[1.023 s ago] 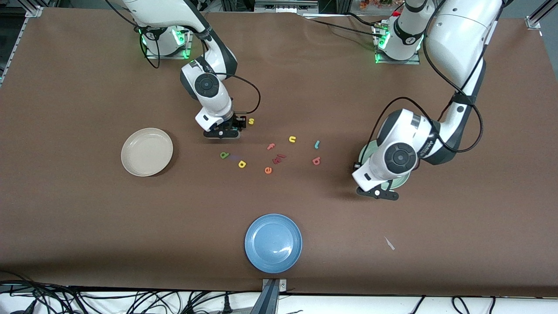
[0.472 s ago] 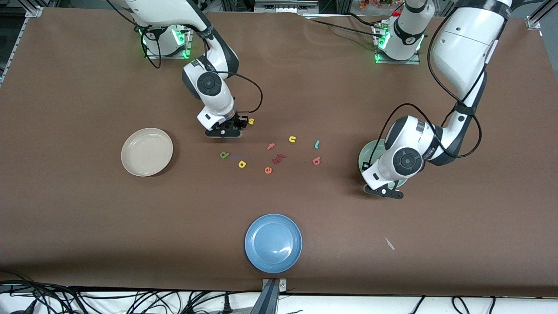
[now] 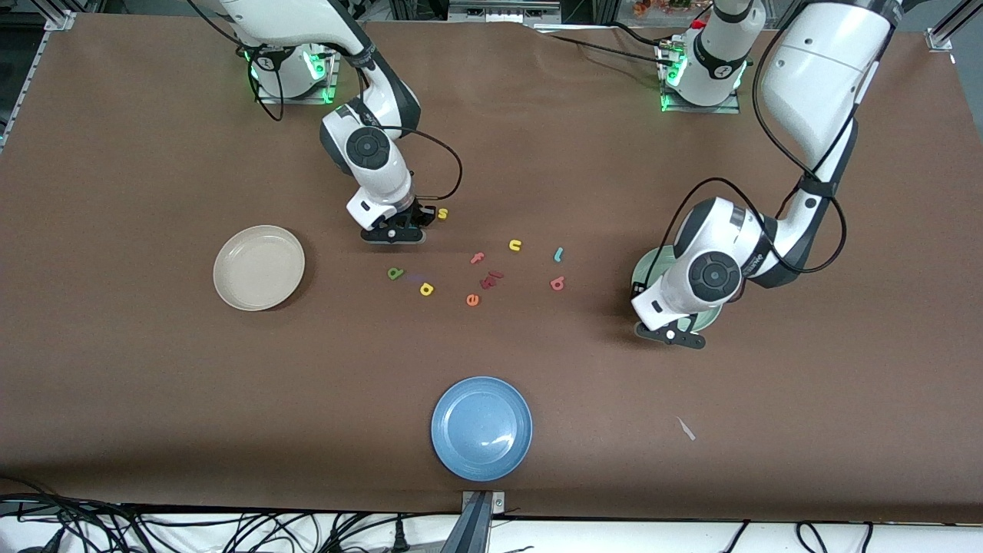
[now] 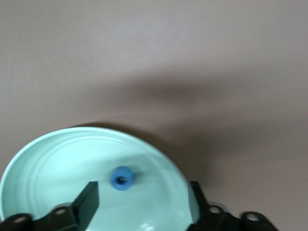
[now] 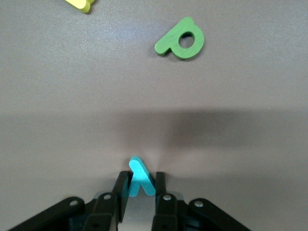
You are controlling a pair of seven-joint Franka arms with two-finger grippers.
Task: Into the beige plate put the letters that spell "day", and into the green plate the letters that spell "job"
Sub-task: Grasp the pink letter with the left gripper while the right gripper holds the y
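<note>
Right gripper (image 5: 139, 190) jaws have just closed on the teal "y" (image 5: 139, 177), low at the table, about 1 o'clock of the green "d" (image 5: 181, 39). The "y" looks gripped, not yet lifted; first of "day" in hand. Beige plate (image 3: 259, 267) is empty, toward the right arm's end of the table.

Left gripper (image 4: 139, 202) hangs over the green plate (image 4: 29, 163), jaws now spread. Blue "o" (image 4: 122, 177) lies in the plate between the open fingers, so one letter of "job" is delivered.

Versus a second ago: the left arm was off the plate's rim with jaws clamped; it has since moved over the plate and released. The right gripper barely moved, only shut.

Still on the table: yellow "a" (image 3: 426, 289), teal "j" (image 3: 559, 253), red "b" (image 3: 557, 283), both at 9 o'clock of the green plate.
</note>
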